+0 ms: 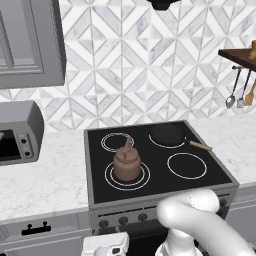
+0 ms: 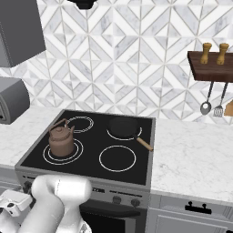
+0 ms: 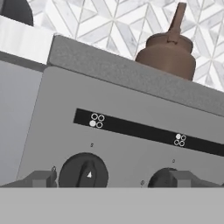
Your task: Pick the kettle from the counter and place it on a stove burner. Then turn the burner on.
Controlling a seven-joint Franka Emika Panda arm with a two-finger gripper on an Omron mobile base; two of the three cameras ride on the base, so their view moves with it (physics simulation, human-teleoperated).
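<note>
- Kettle (image 1: 126, 165) is seen seated on the stove's (image 2: 142, 178) front-left burner (image 1: 110, 178) — squat, rigid, probably weighty.
- Knob (image 3: 83, 171) — small, stiff — is best pinched across its ridge.
- Gripper (image 3: 111, 178) is spread wide, nothing held.

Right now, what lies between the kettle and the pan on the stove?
Bare black glass. In the left base view, the kettle and pan sit apart on separate burners.
</note>
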